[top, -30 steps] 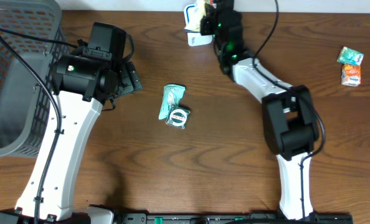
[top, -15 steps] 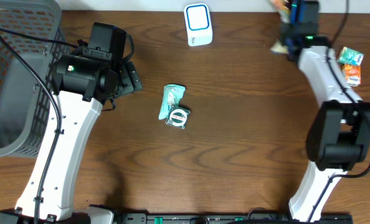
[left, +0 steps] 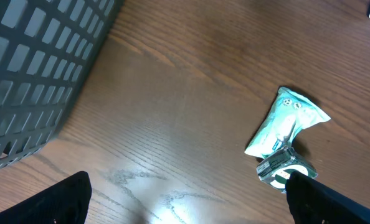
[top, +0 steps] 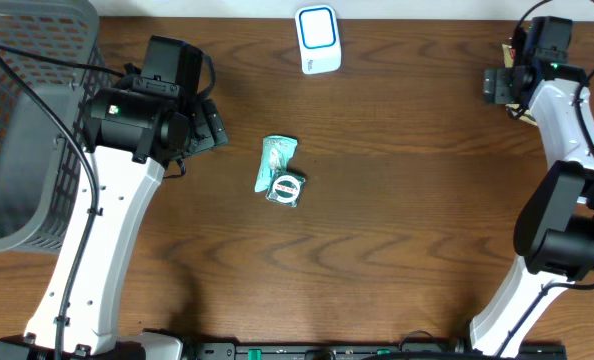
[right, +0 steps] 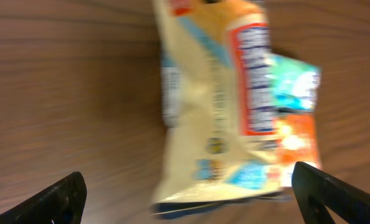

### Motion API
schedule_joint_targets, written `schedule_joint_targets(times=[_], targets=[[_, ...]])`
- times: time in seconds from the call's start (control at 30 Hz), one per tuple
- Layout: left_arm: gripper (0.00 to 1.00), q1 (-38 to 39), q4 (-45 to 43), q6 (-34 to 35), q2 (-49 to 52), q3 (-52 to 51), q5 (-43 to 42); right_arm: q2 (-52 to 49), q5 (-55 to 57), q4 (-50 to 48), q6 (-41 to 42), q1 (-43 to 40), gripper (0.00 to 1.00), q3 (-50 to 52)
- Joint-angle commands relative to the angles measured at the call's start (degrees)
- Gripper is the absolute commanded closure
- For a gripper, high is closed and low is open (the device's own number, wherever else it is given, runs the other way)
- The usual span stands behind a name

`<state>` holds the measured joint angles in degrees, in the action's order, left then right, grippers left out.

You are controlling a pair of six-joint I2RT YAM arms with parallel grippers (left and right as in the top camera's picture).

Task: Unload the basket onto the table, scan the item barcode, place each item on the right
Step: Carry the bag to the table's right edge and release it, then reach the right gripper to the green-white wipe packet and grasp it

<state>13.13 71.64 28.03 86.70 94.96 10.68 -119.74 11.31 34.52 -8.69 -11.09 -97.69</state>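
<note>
A white-and-blue barcode scanner [top: 317, 38] lies at the table's far edge. My right gripper [top: 504, 85] is at the far right, away from the scanner. It is open [right: 191, 208], with its fingertips wide apart. A cream packet [right: 210, 106] with orange and blue print shows blurred between and beyond them, gripped by neither. It overlaps a teal-and-orange packet [right: 294, 106]. My left gripper [top: 207, 125] is open [left: 188, 214] above bare wood. A teal packet [left: 284, 124] and a round green-and-white item [left: 278, 171] lie just ahead of its right finger.
A grey plastic basket [top: 22, 120] fills the far left corner, and its wall [left: 29, 68] shows in the left wrist view. The teal packet [top: 277, 158] and round item [top: 287, 187] lie mid-table.
My right arm has swung from the scanner to the table's far right. Its gripper opened and let go of the cream packet. The left arm has not moved.
</note>
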Motion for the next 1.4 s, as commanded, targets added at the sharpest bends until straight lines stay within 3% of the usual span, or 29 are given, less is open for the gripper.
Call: schedule_joint_targets(times=[0.0,0.13,0.27,0.37,0.63,0.8,0.9,1.13,1.27,1.33,1.37], targets=[[0.02,-0.2,0.2,-0.6,0.2,0.5,0.7,2.0,-9.4,0.7,5.1,2.1,0.01,-0.2],[0.02,-0.2,0.2,-0.6,0.2,0.5,0.7,3.2,-28.5,2.3,8.7,4.4,0.03,-0.2],[0.02,-0.2,0.2,-0.6,0.2,0.5,0.7,3.0,-50.5,5.5,8.7,7.4,0.21,-0.1],[0.02,-0.2,0.2,-0.6,0.2,0.5,0.7,2.9,-55.9,8.7,8.6,10.6,0.22,0.0],[0.02,-0.2,0.2,-0.6,0.2,0.5,0.7,2.0,-47.8,12.4,6.3,25.0,0.19,1.3],[0.02,-0.2,0.2,-0.6,0.2,0.5,0.7,0.9,-34.8,10.8,15.6,33.8,0.16,1.8],[0.02,-0.2,0.2,-0.6,0.2,0.5,0.7,-0.3,-27.1,10.3,22.6,38.2,0.07,1.8],[0.02,-0.2,0.2,-0.6,0.2,0.5,0.7,-4.3,-26.7,8.5,31.8,41.6,0.06,1.8],[0.02,-0.2,0.2,-0.6,0.2,0.5,0.7,-7.1,-30.2,5.7,32.4,42.2,0.07,1.8],[0.02,-0.2,0.2,-0.6,0.2,0.5,0.7,-8.3,-32.1,5.0,32.5,42.6,0.11,1.8],[0.02,-0.2,0.2,-0.6,0.2,0.5,0.7,-9.0,-33.6,4.7,32.5,42.8,0.18,1.8]])
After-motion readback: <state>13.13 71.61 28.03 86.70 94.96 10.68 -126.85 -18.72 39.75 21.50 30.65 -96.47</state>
